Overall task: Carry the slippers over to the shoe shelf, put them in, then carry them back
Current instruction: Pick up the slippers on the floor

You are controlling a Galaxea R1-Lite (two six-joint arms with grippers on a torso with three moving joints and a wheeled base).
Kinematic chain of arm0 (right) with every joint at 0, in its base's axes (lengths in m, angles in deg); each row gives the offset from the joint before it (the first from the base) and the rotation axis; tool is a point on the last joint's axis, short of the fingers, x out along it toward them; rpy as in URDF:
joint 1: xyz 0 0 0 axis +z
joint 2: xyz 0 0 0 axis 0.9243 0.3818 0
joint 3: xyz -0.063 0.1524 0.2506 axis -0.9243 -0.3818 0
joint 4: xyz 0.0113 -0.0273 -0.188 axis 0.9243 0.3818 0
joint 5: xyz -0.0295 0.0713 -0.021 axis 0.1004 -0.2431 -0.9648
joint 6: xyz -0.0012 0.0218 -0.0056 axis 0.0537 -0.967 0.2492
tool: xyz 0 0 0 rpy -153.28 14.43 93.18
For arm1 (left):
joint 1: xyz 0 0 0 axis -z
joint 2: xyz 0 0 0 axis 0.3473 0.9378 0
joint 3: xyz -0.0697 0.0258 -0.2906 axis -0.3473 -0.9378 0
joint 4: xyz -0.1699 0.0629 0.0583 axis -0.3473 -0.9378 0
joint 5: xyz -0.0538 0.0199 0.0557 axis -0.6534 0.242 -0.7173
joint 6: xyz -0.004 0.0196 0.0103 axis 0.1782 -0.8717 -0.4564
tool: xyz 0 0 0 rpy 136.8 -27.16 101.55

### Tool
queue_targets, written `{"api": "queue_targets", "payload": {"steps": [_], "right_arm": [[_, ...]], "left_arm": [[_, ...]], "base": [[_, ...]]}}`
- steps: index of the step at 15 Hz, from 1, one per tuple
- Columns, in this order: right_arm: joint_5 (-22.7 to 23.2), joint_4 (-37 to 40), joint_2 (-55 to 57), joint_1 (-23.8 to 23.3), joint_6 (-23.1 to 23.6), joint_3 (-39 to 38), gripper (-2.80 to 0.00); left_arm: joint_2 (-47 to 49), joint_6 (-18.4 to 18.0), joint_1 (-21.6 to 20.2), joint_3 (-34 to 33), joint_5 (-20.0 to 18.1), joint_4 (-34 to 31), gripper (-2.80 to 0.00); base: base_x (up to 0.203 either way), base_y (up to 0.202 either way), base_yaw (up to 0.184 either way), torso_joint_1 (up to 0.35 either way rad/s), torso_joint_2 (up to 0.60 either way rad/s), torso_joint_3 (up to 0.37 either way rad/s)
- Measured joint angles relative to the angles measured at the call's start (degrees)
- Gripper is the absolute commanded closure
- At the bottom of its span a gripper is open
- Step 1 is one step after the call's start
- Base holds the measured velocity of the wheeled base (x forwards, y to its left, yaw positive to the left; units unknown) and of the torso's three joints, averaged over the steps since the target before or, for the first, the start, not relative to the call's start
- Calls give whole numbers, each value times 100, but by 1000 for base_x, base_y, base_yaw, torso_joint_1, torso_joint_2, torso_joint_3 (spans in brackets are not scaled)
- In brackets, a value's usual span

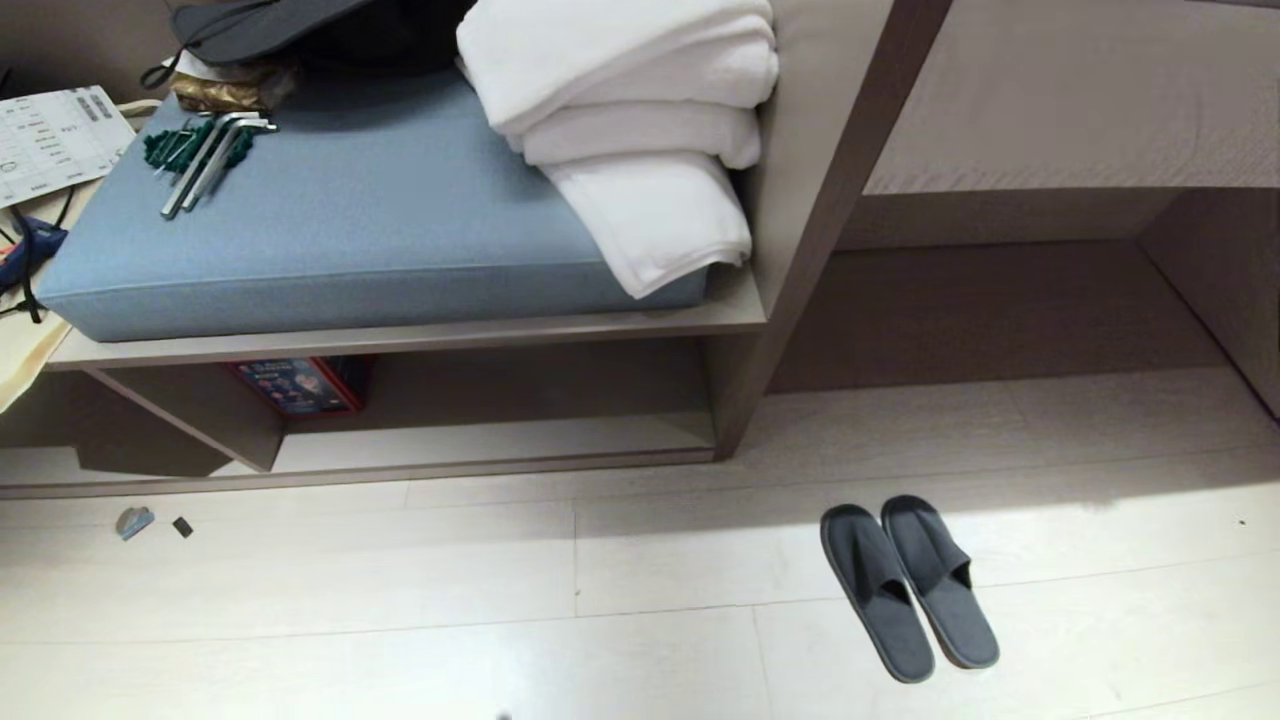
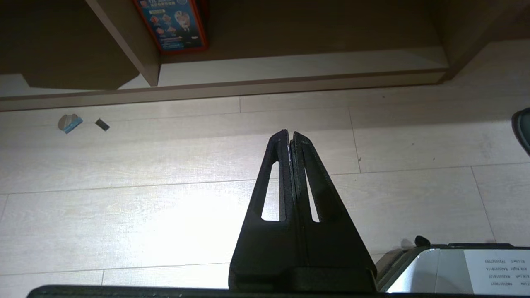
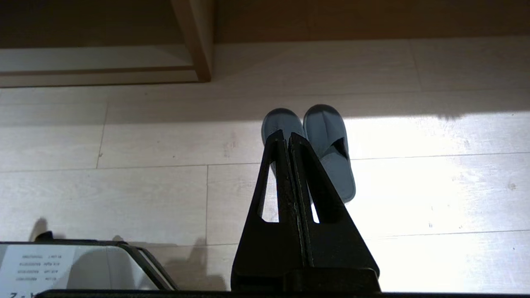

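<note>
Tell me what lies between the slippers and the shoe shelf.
Nothing: in the head view only bare pale floorboards separate the slippers from the shoe shelf. The right wrist view shows the same bare stretch.

- The pair of flat, dark grey slide slippers (image 3: 327, 149): in the right wrist view the closed black right gripper (image 3: 288, 136) covers most of one slipper; in the left wrist view only a dark sliver (image 2: 522, 130) shows at the frame's edge.
- The low grey-beige wood-grain shoe shelf (image 1: 500, 462) is cut off at the head view's left edge.
- A red-and-blue printed box (image 1: 300, 385) stands in the shelf, its upper part hidden; its print is too small to read.
- Two small scraps on the pale floor (image 1: 150, 523), too small to identify.
- A white label (image 2: 497, 271) with unreadable text, cut off.
</note>
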Motion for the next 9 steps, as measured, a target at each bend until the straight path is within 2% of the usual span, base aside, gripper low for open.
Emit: {"api": "queue_targets", "payload": {"steps": [9], "right_arm": [[-6, 3, 0, 2, -24, 0, 0]], "left_arm": [[0, 0, 0, 0, 2, 0, 0]], "base": [[0, 0, 0, -1, 4, -197]]}}
